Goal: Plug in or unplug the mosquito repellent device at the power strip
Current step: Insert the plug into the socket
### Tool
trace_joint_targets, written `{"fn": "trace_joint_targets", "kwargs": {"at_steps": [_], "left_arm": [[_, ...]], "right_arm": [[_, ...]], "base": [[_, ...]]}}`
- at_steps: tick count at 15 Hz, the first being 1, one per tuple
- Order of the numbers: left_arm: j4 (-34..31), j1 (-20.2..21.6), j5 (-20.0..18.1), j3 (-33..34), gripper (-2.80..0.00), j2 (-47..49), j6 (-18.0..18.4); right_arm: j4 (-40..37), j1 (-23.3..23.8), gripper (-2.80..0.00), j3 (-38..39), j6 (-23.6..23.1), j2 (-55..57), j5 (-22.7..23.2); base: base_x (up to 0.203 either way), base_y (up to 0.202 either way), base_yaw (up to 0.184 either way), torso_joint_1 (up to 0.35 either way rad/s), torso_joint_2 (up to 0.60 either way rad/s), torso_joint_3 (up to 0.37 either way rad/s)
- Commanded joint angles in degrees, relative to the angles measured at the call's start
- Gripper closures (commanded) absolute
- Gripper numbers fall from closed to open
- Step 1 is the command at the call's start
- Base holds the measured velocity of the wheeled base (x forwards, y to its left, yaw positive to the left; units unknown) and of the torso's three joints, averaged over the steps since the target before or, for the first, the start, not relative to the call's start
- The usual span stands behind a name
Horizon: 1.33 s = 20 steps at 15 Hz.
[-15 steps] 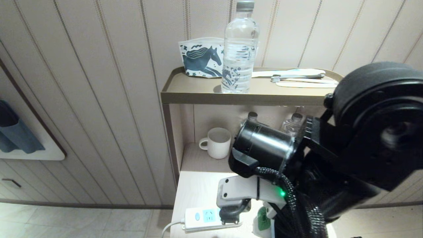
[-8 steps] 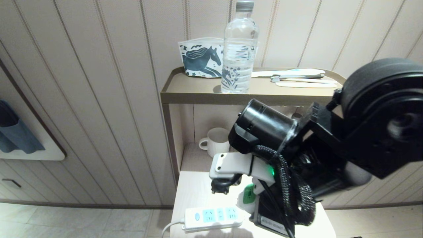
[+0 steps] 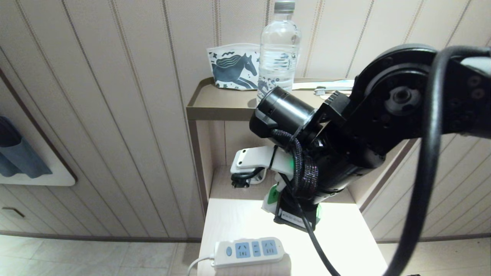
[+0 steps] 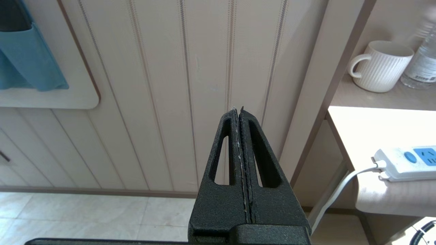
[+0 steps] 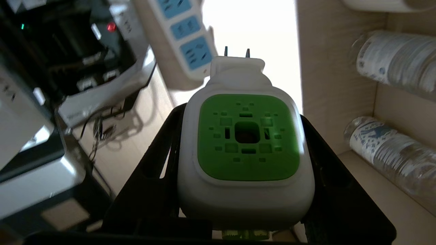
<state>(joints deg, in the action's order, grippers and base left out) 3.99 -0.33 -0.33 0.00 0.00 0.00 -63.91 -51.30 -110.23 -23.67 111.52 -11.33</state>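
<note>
Head view: right claw [image 3: 285, 209] above the counter [image 3: 345, 245], clamped on the mosquito repellent device [image 3: 271, 198], clear of the power strip [image 3: 249, 251] at the near edge. Left wrist view: left claw [image 4: 239, 114] closed, empty, beside the counter. Right wrist view: device gripped between both fingers [image 5: 153, 163], prongs [image 5: 235, 51] bare, pointing toward the strip.

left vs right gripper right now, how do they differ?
The black left gripper is shut and empty, out beside the wall panelling; the black right gripper is clamped on the white-and-green plastic mosquito repellent device, raised above the light tabletop, prongs clear of the white power strip. Both have black fingers.
</note>
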Motion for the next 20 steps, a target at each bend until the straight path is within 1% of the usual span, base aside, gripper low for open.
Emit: {"fn": "trace_joint_targets", "kwargs": {"at_steps": [1, 5, 8, 11, 14, 15, 18, 20], "left_arm": [[0.1, 0.0, 0.1, 0.0, 0.00, 0.0, 0.0], [0.1, 0.0, 0.0, 0.0, 0.00, 0.0, -0.1], [0.1, 0.1, 0.0, 0.0, 0.00, 0.0, -0.1], [0.1, 0.0, 0.0, 0.0, 0.00, 0.0, 0.0], [0.1, 0.0, 0.1, 0.0, 0.00, 0.0, 0.0], [0.1, 0.0, 0.0, 0.0, 0.00, 0.0, 0.0], [0.1, 0.0, 0.0, 0.0, 0.00, 0.0, 0.0], [0.1, 0.0, 0.1, 0.0, 0.00, 0.0, 0.0]], "right_arm": [[-2.1, -0.9, 0.00, -1.8, 0.0, 0.2, -0.1], [-2.5, -0.4, 0.00, -1.6, -0.4, 0.9, 0.4], [-2.6, -0.4, 0.00, -1.6, -3.7, 3.7, 0.4], [-3.0, -0.7, 0.00, -1.4, -4.1, 4.4, 0.3], [-6.8, -0.4, 0.00, -0.9, -6.4, 4.4, 0.1], [-6.8, -0.3, 0.00, -0.8, -7.0, 4.4, 0.1], [-7.1, 1.1, 0.00, 0.0, -12.0, 4.3, 0.1], [-7.4, 0.8, 0.00, 1.3, -13.5, 4.6, 0.1]], "base": [[0.000, 0.000, 0.000, 0.000, 0.00, 0.000], [0.000, 0.000, 0.000, 0.000, 0.00, 0.000], [0.000, 0.000, 0.000, 0.000, 0.00, 0.000], [0.000, 0.000, 0.000, 0.000, 0.00, 0.000], [0.000, 0.000, 0.000, 0.000, 0.00, 0.000], [0.000, 0.000, 0.000, 0.000, 0.00, 0.000], [0.000, 0.000, 0.000, 0.000, 0.00, 0.000], [0.000, 0.000, 0.000, 0.000, 0.00, 0.000]]}}
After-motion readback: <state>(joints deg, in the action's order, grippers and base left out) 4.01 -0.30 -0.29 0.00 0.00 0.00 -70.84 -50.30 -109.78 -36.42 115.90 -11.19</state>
